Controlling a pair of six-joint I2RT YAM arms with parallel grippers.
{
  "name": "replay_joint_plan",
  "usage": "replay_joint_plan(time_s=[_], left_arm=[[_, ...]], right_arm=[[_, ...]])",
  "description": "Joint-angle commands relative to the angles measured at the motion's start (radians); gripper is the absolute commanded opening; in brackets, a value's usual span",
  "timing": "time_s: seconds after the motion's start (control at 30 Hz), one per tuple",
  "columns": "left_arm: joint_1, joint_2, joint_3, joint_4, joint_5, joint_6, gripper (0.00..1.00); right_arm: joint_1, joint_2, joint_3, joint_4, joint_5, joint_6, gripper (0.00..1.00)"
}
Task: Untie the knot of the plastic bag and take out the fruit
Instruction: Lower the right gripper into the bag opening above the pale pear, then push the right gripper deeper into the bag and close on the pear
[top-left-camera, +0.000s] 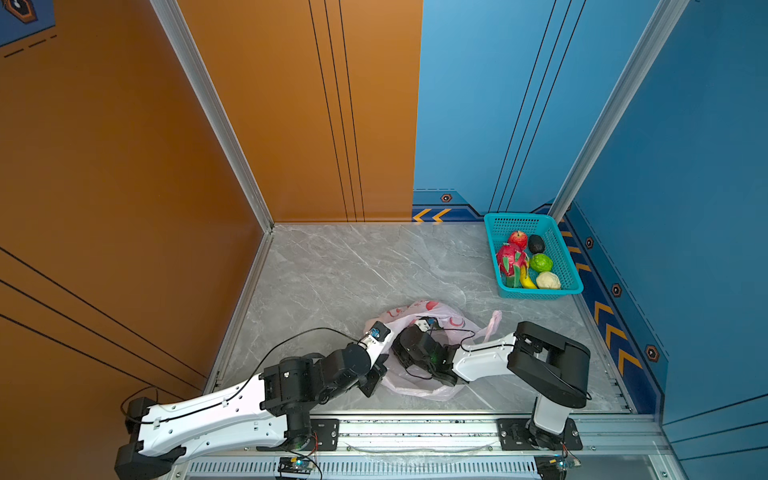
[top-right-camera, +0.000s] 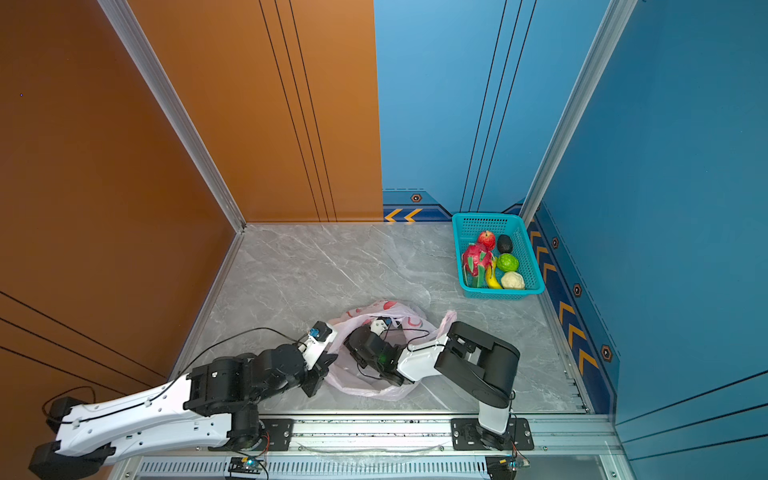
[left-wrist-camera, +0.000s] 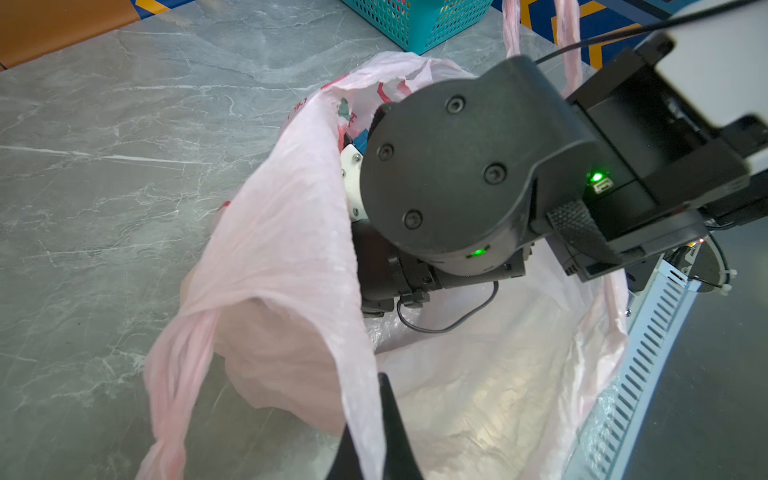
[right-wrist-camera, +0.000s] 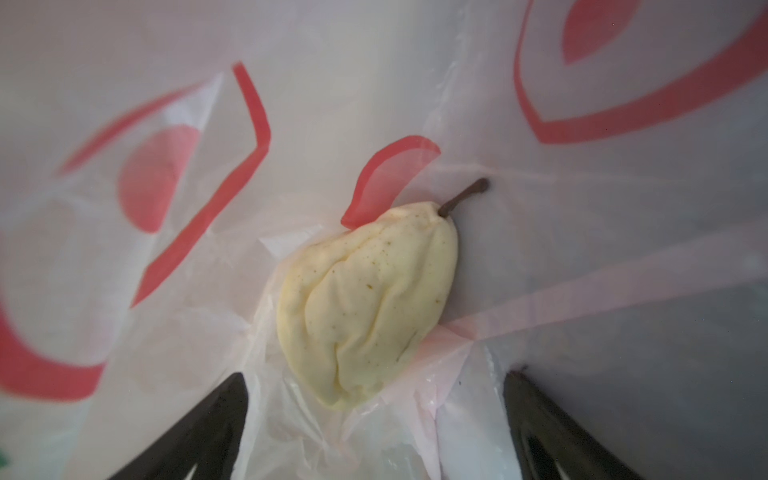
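**Pear straight ahead of the spread right gripper, inside the bag**

The right gripper (right-wrist-camera: 376, 374) is deep inside the plastic bag (left-wrist-camera: 282, 249), with its fingers spread wide and nothing between them. The only fruit seen in there, a cream pear (right-wrist-camera: 365, 307), lies on the bag's floor just ahead of the fingertips, about midway between them. Its long axis runs roughly along the gripper's line of reach, slightly slanted, with the broad end nearest the fingers and the stem pointing away. The fingers would therefore close across its width, which looks like a fair grip.

The left gripper (left-wrist-camera: 370, 424) is pressed together on the bag's rim, pinching the thin plastic and holding the mouth up beside the right wrist. It is outside the bag, so the right arm is the nearer one. The knot looks undone: one handle (top-left-camera: 494, 322) lies loose behind the right gripper, beside its forearm.

Loose plastic bunches around the pear's near end, and a pink fold runs from its side toward one finger. Either might get caught in the grip. The basket (top-left-camera: 519, 216) of other fruit (top-left-camera: 528, 262) sits well apart, beyond the bag.
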Motion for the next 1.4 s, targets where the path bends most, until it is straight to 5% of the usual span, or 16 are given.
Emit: replay_joint_plan(time_s=[0.0, 0.2, 0.47, 0.97, 1.37], left_arm=[[0.016, 0.009, -0.001, -0.018, 0.034, 0.022, 0.0], [0.025, 0.014, 0.004, -0.01, 0.055, 0.026, 0.0], [0.053, 0.026, 0.005, 0.02, 0.096, 0.045, 0.0], [0.102, 0.007, -0.022, 0.04, 0.159, 0.045, 0.0], [0.114, -0.014, -0.035, 0.018, 0.167, 0.035, 0.0]], right_arm=[[-0.009, 0.053, -0.011, 0.07, 0.028, 0.053, 0.96], [-0.015, 0.118, 0.013, 0.133, 0.05, 0.083, 0.97], [-0.018, 0.099, 0.062, -0.035, 0.032, 0.141, 0.98], [-0.053, 0.223, 0.125, 0.185, -0.065, 0.171, 0.94], [-0.068, 0.27, 0.14, 0.186, -0.082, 0.156, 0.65]])
